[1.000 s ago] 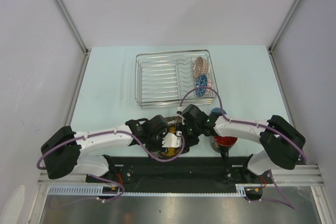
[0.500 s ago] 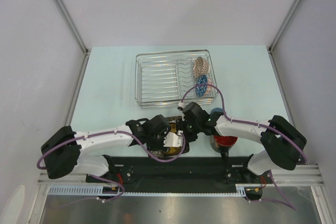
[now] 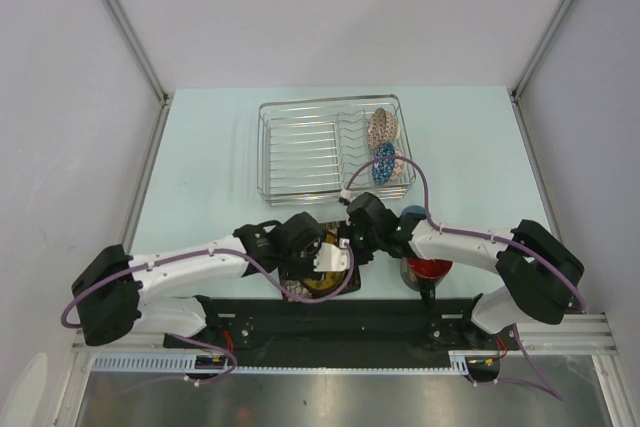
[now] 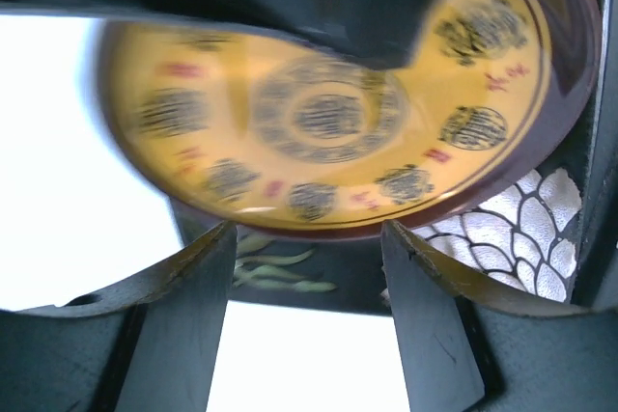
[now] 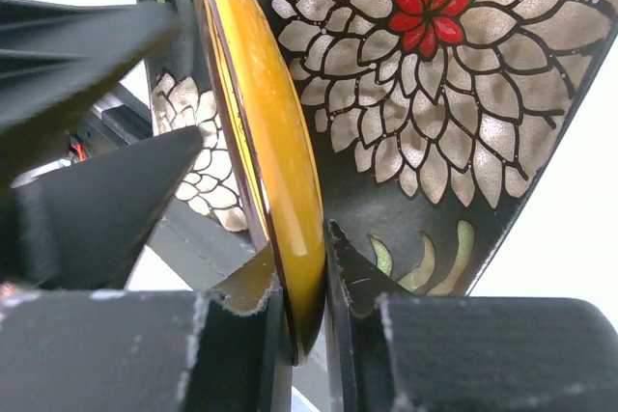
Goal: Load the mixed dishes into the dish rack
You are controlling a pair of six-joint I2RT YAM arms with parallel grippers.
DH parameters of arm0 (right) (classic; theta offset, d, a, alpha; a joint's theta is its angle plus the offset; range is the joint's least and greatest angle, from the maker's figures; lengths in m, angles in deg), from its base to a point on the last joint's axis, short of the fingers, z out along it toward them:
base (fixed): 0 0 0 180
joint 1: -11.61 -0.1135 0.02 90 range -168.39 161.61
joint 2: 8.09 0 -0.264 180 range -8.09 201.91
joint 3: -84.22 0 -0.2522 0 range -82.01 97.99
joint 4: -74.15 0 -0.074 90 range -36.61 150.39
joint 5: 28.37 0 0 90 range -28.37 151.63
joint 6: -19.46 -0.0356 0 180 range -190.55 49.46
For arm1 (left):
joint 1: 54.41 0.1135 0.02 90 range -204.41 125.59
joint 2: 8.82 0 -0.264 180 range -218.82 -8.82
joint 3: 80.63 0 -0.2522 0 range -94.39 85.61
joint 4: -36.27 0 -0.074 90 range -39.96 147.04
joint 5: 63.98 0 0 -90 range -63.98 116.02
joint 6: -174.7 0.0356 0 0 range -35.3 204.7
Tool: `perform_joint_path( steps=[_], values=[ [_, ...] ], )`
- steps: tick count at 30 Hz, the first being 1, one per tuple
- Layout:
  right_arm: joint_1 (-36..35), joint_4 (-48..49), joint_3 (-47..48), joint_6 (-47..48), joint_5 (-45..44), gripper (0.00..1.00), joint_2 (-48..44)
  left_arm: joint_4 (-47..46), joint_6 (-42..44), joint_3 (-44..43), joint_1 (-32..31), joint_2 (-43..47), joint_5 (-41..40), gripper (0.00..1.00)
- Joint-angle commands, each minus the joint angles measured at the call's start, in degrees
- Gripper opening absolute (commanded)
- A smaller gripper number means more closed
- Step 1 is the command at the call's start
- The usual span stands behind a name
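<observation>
- Top view: one square black plate (image 3: 315, 282) sat near the arm bases, between the two grippers. The left gripper (image 3: 318, 252) and right gripper (image 3: 352, 242) met over it. One dish rack (image 3: 262, 147) lay just beyond, farther up the table. One speckled bowl (image 3: 383, 125) and one blue patterned dish (image 3: 384, 161) stood in the rack's right slots. One dark mug (image 3: 428, 269) waited outside the rack, by the right arm.
- Left wrist view: the left gripper (image 4: 309, 238) had its fingers spread wide, holding nothing. A round yellow dish (image 4: 328, 113) faced it, blurred.
- Right wrist view: the right gripper (image 5: 301, 267) was pinched on the rim of the yellow dish. The dish stood edge-on, so I judged the right arm the carrier.
</observation>
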Motion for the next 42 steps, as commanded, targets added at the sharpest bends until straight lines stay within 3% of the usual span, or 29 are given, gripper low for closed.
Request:
perform_joint_path(
  steps=[1,5,13,19,20,22,25,27,31,32,37,42],
  values=[
    [0.0,2.6,0.9,0.4,-0.6,0.08,-1.5,3.6,-4.5,-4.8,-0.4,6.7,-3.2,0.67],
    [2.1,1.4,1.4,2.1,1.4,0.03,-2.7,9.7,-6.6,-8.7,2.2,11.0,-4.1,0.67],
    [4.9,-12.6,12.4,17.8,-1.0,0.00,-11.1,14.4,0.2,-17.3,18.2,20.1,-0.5,0.72],
    [4.7,-16.7,29.7,33.7,-11.2,0.00,-12.1,16.7,-2.0,-20.5,29.4,20.7,6.1,0.72],
    [4.6,-16.9,31.8,37.0,-17.8,0.00,-11.7,16.9,-2.2,-20.0,31.3,21.1,6.4,0.72],
    [4.6,-15.6,37.0,47.0,-26.8,0.00,-10.1,16.6,-2.0,-18.3,33.0,22.7,7.1,0.72],
    [3.6,-5.9,38.6,64.8,-34.9,0.00,-7.9,15.9,-2.2,-16.2,36.2,24.3,8.3,0.72],
    [3.7,2.7,38.6,74.7,-36.5,0.00,-5.7,15.9,-2.6,-15.5,37.4,24.5,9.2,0.72],
    [4.5,13.7,38.6,107.4,-40.6,0.00,2.2,15.3,-3.8,-14.1,38.9,24.3,10.2,0.72],
    [5.3,17.1,38.6,111.3,-41.4,0.00,5.3,14.8,-4.0,-13.8,39.0,24.3,10.3,0.72],
    [8.8,19.3,39.2,123.2,-38.8,0.00,10.5,12.6,-5.3,-12.6,39.4,22.9,10.9,0.72],
    [10.6,13.3,42.3,119.3,-36.7,0.00,12.9,11.4,-5.7,-11.8,39.9,22.1,11.5,0.72]
  ],
)
